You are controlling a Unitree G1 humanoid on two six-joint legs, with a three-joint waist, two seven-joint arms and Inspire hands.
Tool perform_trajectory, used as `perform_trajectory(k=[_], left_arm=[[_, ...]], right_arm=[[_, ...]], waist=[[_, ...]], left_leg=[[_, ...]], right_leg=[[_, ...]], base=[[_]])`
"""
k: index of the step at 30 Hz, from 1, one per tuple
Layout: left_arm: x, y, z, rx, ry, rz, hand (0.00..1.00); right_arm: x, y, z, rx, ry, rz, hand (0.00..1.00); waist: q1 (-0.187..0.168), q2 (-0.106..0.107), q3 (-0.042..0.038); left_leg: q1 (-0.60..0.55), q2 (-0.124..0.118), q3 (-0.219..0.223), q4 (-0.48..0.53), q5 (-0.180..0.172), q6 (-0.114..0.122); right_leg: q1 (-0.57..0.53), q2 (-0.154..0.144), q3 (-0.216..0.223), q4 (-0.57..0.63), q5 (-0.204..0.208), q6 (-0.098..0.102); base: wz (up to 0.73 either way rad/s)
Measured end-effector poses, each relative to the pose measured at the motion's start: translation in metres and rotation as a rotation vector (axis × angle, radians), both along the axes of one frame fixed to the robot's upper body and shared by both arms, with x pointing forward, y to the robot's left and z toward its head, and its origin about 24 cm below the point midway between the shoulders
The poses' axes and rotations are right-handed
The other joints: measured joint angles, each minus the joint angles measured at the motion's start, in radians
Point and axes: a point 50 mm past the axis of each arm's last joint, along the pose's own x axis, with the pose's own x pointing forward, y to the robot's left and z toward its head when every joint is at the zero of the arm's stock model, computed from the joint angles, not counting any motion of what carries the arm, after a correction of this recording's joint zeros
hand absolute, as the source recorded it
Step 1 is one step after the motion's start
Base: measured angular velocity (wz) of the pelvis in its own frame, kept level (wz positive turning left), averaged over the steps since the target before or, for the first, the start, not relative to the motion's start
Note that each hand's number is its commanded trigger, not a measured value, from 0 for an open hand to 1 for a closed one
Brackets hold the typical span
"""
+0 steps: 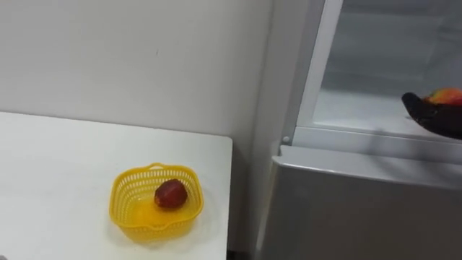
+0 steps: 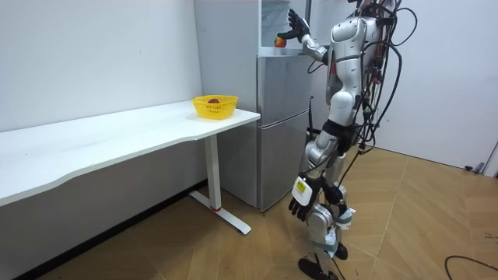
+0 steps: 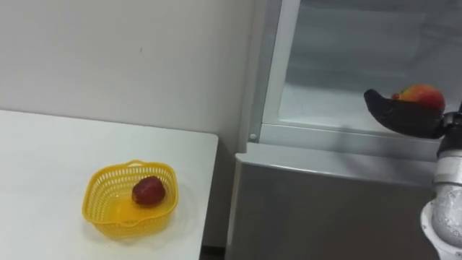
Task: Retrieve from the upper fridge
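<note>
One basket (image 3: 119,225), two fruits (image 3: 149,191) (image 3: 421,94), one table (image 3: 43,166), one fridge (image 3: 325,209)

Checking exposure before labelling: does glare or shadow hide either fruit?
Left eye view: the pale fridge interior leaves the right hand a dark shape, its orange-red fruit plainly visible; the red fruit in the yellow basket is evenly lit. Room view: soft, even light.

You have the white counter (image 1: 58,180) on the left; a single yellow basket (image 1: 124,184) stands on it, close to its right edge.

White table (image 2: 117,132) along a pale wall (image 2: 93,54) — wooden floor (image 2: 420,225).
</note>
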Motion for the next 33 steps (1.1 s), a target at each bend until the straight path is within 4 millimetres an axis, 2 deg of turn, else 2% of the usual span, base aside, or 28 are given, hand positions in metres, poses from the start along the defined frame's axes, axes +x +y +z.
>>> perform_trajectory(k=[8, 11, 16, 18, 22, 33], left_arm=[[-0.005, 0.002, 0.000, 0.013, 0.019, 0.009, 0.00], [-0.006, 0.005, 0.001, 0.021, 0.023, 0.023, 0.00], [-0.009, 0.006, 0.001, 0.019, 0.047, 0.034, 0.00], [-0.010, 0.006, 0.001, 0.017, 0.051, 0.034, 0.00], [-0.012, 0.007, 0.001, 0.023, 0.063, 0.038, 0.00], [-0.013, 0.009, 0.003, 0.048, 0.059, 0.042, 0.00]], right_arm=[[0.017, -0.007, -0.002, 0.056, 0.057, -0.004, 0.00], [0.018, -0.015, -0.005, 0.041, 0.109, -0.019, 0.00], [0.024, -0.030, -0.007, 0.034, 0.183, -0.056, 0.00], [0.024, -0.033, -0.009, 0.027, 0.203, -0.067, 0.00], [0.026, -0.032, -0.014, 0.008, 0.242, -0.067, 0.00], [0.025, -0.045, -0.025, 0.024, 0.296, -0.118, 0.00]], waist=[[-0.007, -0.005, 0.0019], [-0.006, -0.013, -0.0001], [0.011, -0.022, 0.0016], [0.016, -0.028, 0.0034], [0.018, -0.038, 0.0017], [0.018, -0.033, 0.0027]], left_leg=[[-0.025, -0.002, -0.008, 0.008, 0.000, 0.000], [-0.034, -0.003, -0.023, 0.009, 0.000, 0.000], [-0.034, -0.002, -0.033, 0.009, 0.001, -0.001], [-0.033, -0.002, -0.035, 0.008, 0.001, -0.001], [-0.033, -0.001, -0.035, 0.008, 0.002, -0.002], [-0.042, -0.002, -0.033, 0.017, 0.002, -0.002]], right_leg=[[-0.015, -0.002, -0.010, 0.011, 0.000, 0.000], [-0.017, -0.003, -0.024, 0.012, 0.000, 0.001], [-0.016, -0.003, -0.030, 0.012, 0.000, 0.000], [-0.015, -0.002, -0.030, 0.012, 0.000, 0.001], [-0.014, -0.002, -0.030, 0.011, 0.000, 0.000], [-0.013, -0.004, -0.032, 0.010, 0.000, 0.000]], base=[[0.03], [0.13], [0.02], [0.02], [0.00], [0.00]])
